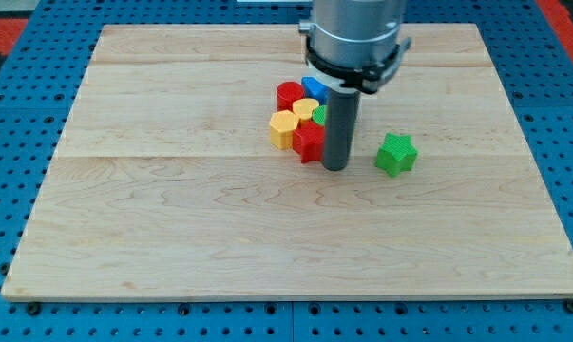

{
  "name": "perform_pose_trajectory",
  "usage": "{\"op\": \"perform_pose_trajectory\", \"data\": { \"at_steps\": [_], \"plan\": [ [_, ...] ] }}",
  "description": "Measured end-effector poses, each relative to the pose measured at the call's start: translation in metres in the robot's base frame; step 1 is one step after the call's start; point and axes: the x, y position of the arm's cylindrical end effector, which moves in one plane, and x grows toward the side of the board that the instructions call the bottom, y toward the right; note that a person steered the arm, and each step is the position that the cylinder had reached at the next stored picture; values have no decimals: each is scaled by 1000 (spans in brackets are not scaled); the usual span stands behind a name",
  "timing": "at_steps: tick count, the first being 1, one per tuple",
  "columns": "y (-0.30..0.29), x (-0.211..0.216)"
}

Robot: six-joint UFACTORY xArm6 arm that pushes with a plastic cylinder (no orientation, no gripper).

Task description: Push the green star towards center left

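wooden board (172, 218): green star (396, 155) right of my tip (334, 168)

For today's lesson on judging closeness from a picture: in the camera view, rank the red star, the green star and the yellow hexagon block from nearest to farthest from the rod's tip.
Measured from my tip:
1. Red star, right beside the tip on the view's left.
2. Green star, alone on the view's right, apart from the tip.
3. Yellow hexagon block, at the cluster's left edge, beyond the red star.
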Motion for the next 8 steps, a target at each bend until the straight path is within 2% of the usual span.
{"op": "perform_pose_trajectory", "data": {
  "at_steps": [1, 2, 3, 4, 5, 8],
  "plan": [
    [19, 13],
    [55, 73],
    [173, 83],
    [197, 29],
    [202, -5],
    [112, 15]
  ]
}}
